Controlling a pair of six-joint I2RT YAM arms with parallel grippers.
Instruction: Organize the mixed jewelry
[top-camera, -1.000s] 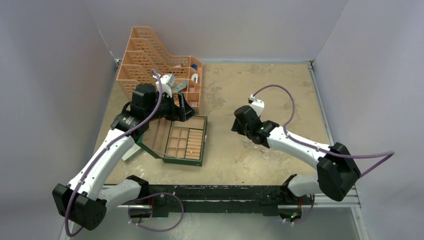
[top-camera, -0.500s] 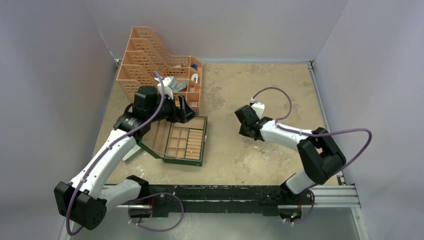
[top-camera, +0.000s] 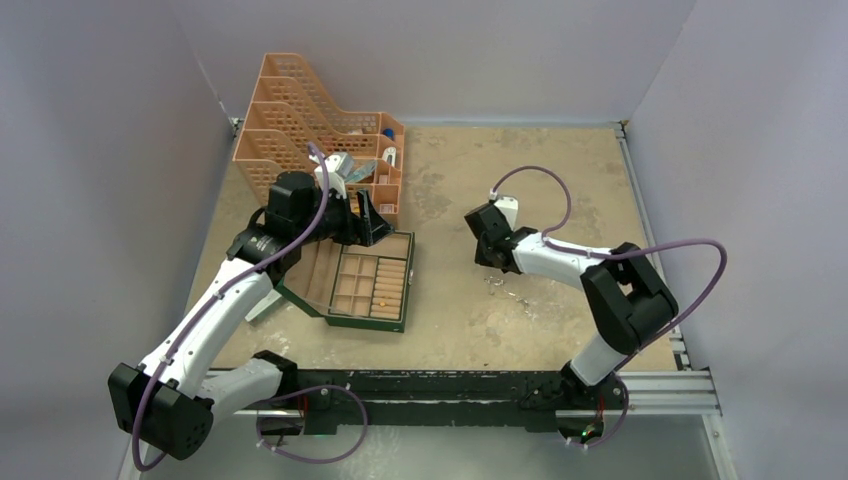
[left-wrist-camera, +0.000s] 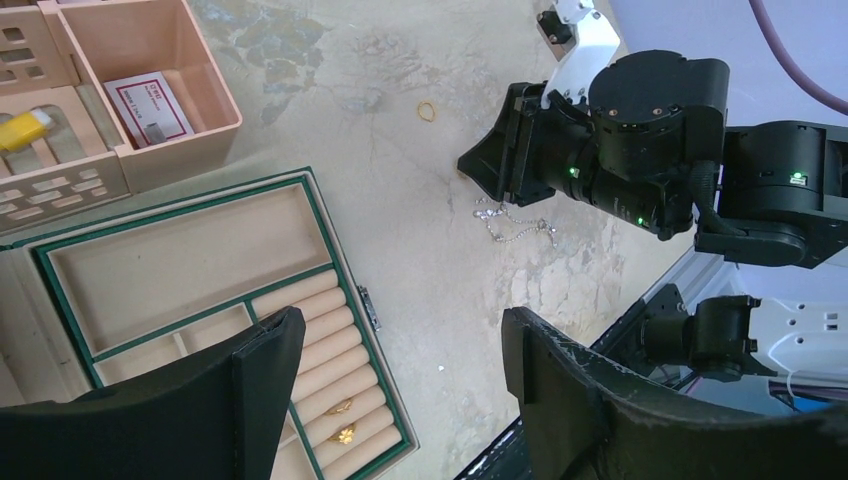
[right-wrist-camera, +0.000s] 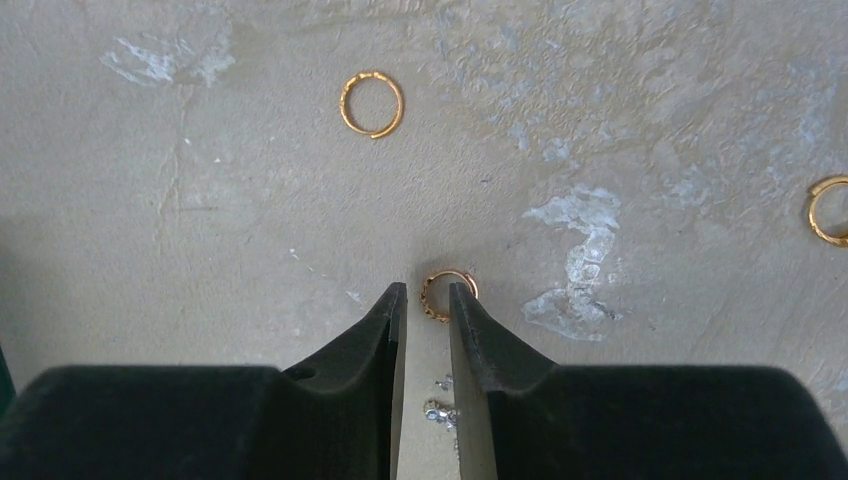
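Ring lies at tips of right claw, one edge between them.

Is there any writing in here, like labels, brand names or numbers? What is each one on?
White card with a red border, lying in a compartment of the peach organizer: it carries printed lines, but they are too small and blurred to read.
Nothing else: no lettering shows on the green jewelry box or the table.
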